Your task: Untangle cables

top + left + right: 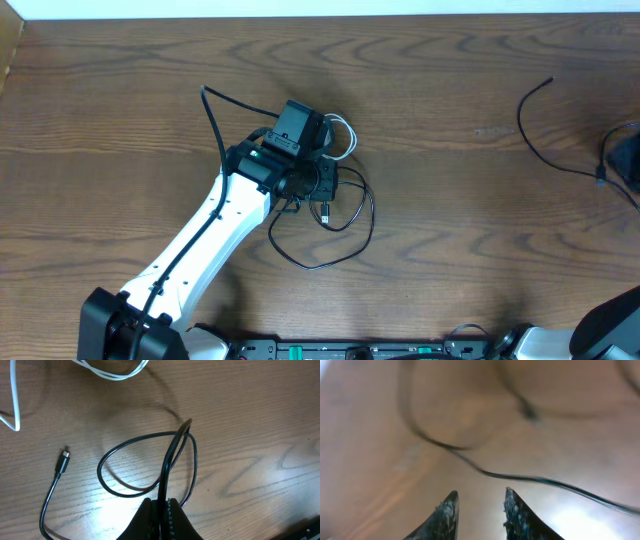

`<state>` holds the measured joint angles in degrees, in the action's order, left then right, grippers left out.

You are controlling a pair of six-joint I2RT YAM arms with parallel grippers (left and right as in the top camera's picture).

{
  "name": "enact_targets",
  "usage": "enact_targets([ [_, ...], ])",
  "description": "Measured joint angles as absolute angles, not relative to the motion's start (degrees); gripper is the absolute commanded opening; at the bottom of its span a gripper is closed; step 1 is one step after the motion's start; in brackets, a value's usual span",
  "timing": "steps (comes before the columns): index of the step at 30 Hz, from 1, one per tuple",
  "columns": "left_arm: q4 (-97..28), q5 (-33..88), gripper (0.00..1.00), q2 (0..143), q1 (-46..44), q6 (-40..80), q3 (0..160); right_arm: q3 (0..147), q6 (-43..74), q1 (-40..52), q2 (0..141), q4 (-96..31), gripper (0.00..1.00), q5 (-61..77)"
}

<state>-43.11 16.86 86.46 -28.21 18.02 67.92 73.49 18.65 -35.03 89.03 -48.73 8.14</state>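
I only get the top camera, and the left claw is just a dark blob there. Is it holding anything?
Observer: Yes. The left wrist camera shows the left claw shut on the black cable.
Child: Is the white cable stuck in there too?
Observer: No. The white cable lies away from the black one and the claw, touching neither.
Child: And the right claw? I barely see it.
Observer: Its wrist camera, though blurry, shows the right claw open and empty, with a dark cord on the table ahead.
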Motion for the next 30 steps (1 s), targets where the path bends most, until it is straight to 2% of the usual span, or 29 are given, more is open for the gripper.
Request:
enact_targets([
  [5, -43.1, 16.9, 0.07, 86.5, -28.2, 18.0, 67.9, 66.0, 23.2, -35.0, 89.0, -46.7, 0.25, -5.8],
  [13, -43.1, 16.9, 0.07, 86.5, -28.2, 18.0, 67.9, 51.1, 28.0, -35.0, 88.9, -38.1, 0.28, -9.3],
  [15, -43.1, 16.9, 0.07, 86.5, -28.2, 18.0, 67.9, 48.5, 28.5, -35.0, 88.9, -35.4, 0.31, -9.1],
  [18, -43.1, 16.9, 0.07, 86.5, -28.2, 18.0, 67.9, 48.0, 29.0, -35.0, 88.9, -33.7, 0.48, -8.1],
  [30, -43.1, 16.9, 0.06, 86.5, -28.2, 18.0, 67.9, 50.2, 26.5, -35.0, 85.2, -35.5, 0.56, 4.3],
])
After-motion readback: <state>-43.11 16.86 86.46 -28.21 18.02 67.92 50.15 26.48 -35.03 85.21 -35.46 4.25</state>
